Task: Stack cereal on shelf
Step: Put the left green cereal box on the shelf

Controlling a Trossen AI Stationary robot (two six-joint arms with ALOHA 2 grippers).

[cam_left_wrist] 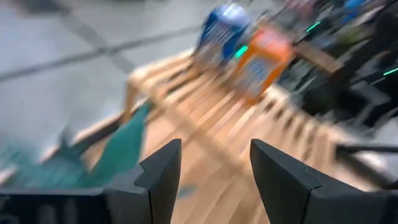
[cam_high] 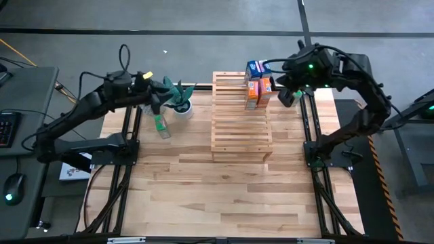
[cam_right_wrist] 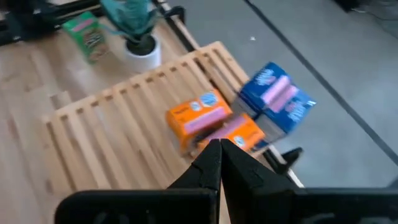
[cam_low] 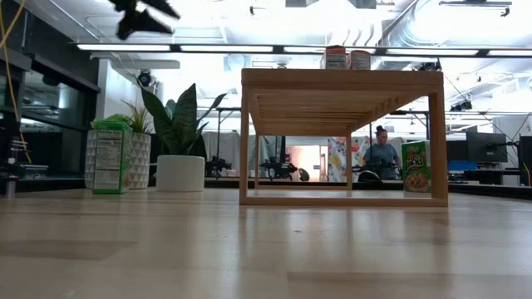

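Observation:
The pale slatted wooden shelf (cam_high: 241, 115) stands mid-table, also seen in the low view (cam_low: 341, 79). On its far right corner stand two blue cereal boxes (cam_high: 256, 68) (cam_right_wrist: 277, 99) and two orange boxes (cam_high: 258, 93) (cam_right_wrist: 198, 118). A green box (cam_high: 161, 125) (cam_low: 108, 158) stands on the table left of the shelf. The low view shows another green box (cam_low: 416, 166) on the table by the shelf's right leg. My left gripper (cam_high: 166, 91) (cam_left_wrist: 214, 168) hovers open over the potted plant, above the table. My right gripper (cam_high: 288, 96) (cam_right_wrist: 221, 155) is shut, just right of the orange boxes, holding nothing.
A potted plant in a white pot (cam_high: 182, 105) (cam_low: 181, 170) stands left of the shelf's far corner, right under my left gripper. A second plant in a patterned pot (cam_low: 137, 158) sits behind the green box. A person (cam_low: 382, 154) is in the room beyond the table.

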